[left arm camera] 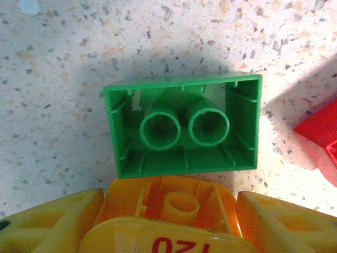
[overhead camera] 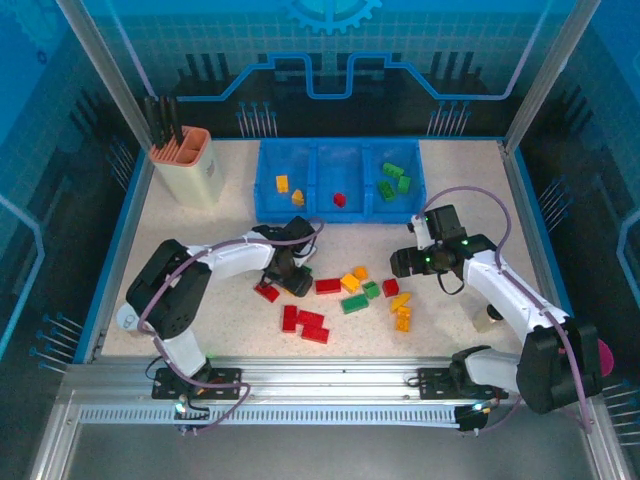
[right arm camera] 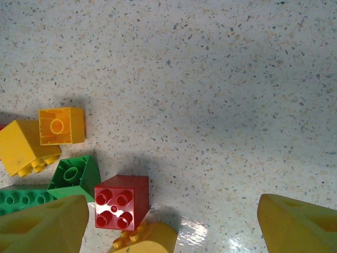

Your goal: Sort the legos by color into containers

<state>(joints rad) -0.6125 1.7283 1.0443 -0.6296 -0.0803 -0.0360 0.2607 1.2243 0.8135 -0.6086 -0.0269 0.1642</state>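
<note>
Brick (left arm camera: 181, 126): hollow green plastic oblong | left end effector (left arm camera: 169, 196) closed on an orange lego | right end effector (right arm camera: 171, 206) spread

A speckled beige tabletop (overhead camera: 370, 345) with blue edging sits inside blue-lit translucent wall panels (overhead camera: 400, 50), aluminium rails (overhead camera: 330, 385) in front.

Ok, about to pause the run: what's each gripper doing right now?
Left gripper: closed; orange lego between its jaws.
Right gripper: open, empty.
</note>
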